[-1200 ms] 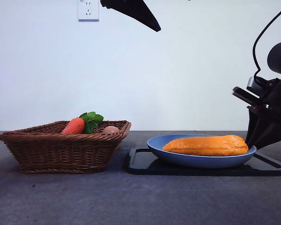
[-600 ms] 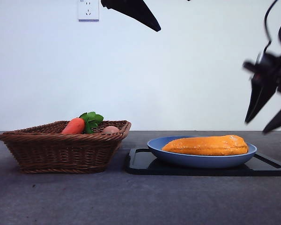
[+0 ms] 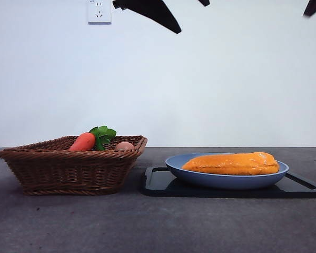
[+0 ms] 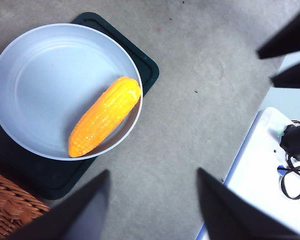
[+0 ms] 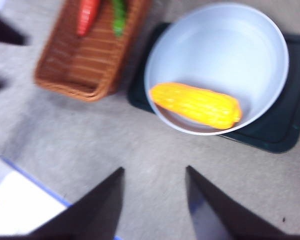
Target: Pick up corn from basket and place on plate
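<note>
The orange-yellow corn (image 3: 231, 163) lies lengthwise in the light-blue plate (image 3: 221, 182), free of both grippers. From above, the corn (image 4: 105, 116) rests against the plate's (image 4: 50, 85) rim; the right wrist view shows the same corn (image 5: 195, 105) and plate (image 5: 225, 55). The wicker basket (image 3: 68, 168) stands left of the plate, and its near corner shows as basket (image 4: 5, 205) and basket (image 5: 85, 60). My left gripper (image 4: 152, 200) hangs high above, open and holding nothing. My right gripper (image 5: 155, 200) is also high up, open and holding nothing. Only its black tip (image 3: 313, 6) shows in the front view.
A red-orange carrot (image 3: 84, 141) with green leaves and a small pale round item (image 3: 125, 145) sit in the basket. A flat black tray (image 3: 158, 182) lies under the plate. A white box (image 4: 270, 160) stands at the table's side. The other arm's black tip (image 3: 152, 13) hangs at the top.
The arm that was low beside the plate's right side has risen up to the top right corner. The corn stays on the plate; the basket is unchanged.
</note>
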You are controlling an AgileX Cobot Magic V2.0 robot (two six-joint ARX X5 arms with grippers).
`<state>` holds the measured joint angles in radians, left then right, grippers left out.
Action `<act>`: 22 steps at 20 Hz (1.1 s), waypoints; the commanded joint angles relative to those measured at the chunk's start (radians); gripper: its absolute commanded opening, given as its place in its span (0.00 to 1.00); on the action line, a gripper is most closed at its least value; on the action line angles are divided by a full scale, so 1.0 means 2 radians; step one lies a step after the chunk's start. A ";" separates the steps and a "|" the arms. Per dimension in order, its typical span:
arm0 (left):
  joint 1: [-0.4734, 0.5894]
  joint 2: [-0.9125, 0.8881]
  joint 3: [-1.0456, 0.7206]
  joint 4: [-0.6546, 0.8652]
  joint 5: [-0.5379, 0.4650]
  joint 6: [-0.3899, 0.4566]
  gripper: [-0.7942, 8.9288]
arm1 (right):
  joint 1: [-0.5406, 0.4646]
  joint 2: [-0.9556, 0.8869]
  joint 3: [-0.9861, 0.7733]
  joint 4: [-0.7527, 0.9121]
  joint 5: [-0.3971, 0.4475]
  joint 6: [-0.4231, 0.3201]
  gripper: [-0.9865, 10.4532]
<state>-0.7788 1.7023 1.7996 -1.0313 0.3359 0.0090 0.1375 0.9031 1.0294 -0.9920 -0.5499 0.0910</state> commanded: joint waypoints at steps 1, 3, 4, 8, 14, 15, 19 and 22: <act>-0.002 0.002 0.016 0.003 -0.002 0.005 0.18 | 0.010 -0.011 0.010 -0.012 0.000 -0.018 0.13; -0.002 0.002 0.016 0.003 -0.002 0.005 0.09 | 0.013 -0.018 0.010 -0.033 0.000 -0.046 0.09; -0.002 0.002 0.016 0.003 -0.002 0.005 0.09 | 0.013 -0.018 0.010 -0.043 0.000 -0.053 0.09; -0.002 0.002 0.016 0.003 -0.002 0.005 0.09 | 0.013 -0.018 0.010 -0.047 0.000 -0.051 0.09; -0.002 0.002 0.016 0.004 -0.002 0.005 0.09 | 0.012 -0.018 0.010 -0.046 0.000 -0.052 0.09; -0.002 0.002 0.016 0.004 -0.002 0.005 0.09 | 0.012 -0.018 0.010 -0.046 0.000 -0.051 0.09; -0.002 0.002 0.016 0.011 -0.002 0.005 0.09 | 0.012 -0.018 0.010 -0.046 0.000 -0.052 0.09; -0.002 0.002 0.016 0.025 -0.002 0.005 0.09 | 0.012 -0.018 0.010 -0.046 0.000 -0.051 0.09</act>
<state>-0.7769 1.7023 1.7996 -0.9966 0.3363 0.0090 0.1600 0.8604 1.0298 -1.0912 -0.5491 0.0029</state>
